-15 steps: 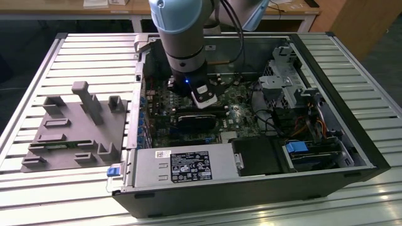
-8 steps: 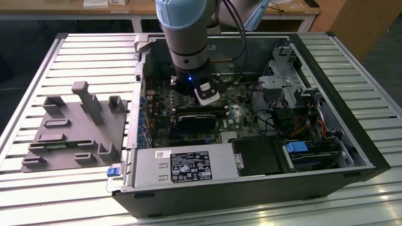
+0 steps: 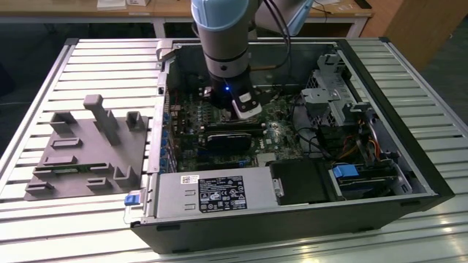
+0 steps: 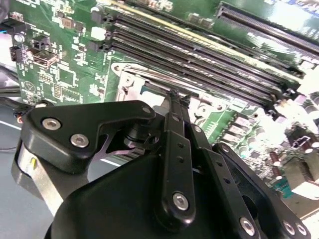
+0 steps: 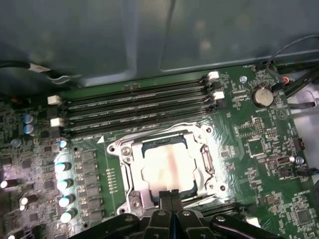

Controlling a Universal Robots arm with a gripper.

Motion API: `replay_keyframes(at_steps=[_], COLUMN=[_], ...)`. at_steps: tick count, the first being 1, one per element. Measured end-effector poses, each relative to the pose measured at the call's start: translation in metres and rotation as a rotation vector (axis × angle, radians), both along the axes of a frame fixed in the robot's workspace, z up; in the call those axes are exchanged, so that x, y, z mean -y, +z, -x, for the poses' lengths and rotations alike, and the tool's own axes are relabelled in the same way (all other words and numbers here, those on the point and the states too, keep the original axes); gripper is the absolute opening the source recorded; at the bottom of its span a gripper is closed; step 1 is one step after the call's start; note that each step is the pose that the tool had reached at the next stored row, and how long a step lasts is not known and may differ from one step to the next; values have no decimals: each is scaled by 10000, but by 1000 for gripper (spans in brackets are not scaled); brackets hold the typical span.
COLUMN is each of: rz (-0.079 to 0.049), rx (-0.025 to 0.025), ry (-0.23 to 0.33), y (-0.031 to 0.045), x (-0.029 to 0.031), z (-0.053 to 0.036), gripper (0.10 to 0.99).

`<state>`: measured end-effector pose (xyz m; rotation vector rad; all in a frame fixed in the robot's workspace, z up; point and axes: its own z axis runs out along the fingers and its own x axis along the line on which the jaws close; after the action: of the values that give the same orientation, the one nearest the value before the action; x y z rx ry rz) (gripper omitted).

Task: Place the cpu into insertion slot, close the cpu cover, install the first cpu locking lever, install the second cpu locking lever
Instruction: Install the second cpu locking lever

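Open PC case (image 3: 409,164) on slatted desk (image 3: 87,49). Grey fixture block (image 3: 84,153) off its exterior-view left. Inside: PSU (image 3: 219,194), drive cage (image 3: 343,104), memory slots (image 5: 134,102), coin cell (image 5: 262,96).

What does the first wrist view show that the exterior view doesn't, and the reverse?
First wrist view alone: the cpu lying in the insertion slot, the cpu cover framing it, the hand shut at its edge.

Exterior view alone: the whole computer case and a grey fixture at the exterior view's left.

Both: the green circuit board.
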<state>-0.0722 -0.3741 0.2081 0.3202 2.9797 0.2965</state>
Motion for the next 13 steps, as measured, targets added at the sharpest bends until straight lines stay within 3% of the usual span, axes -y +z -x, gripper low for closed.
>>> replay_keyframes(at_steps=[5,9,13], rz=[145,334,486], rx=[-59,-123,-170], ry=[-7,-7,-6], y=[-1,0,0], x=[-70,-129,-243], z=[-41,-64,-78], gripper=[102,102,102])
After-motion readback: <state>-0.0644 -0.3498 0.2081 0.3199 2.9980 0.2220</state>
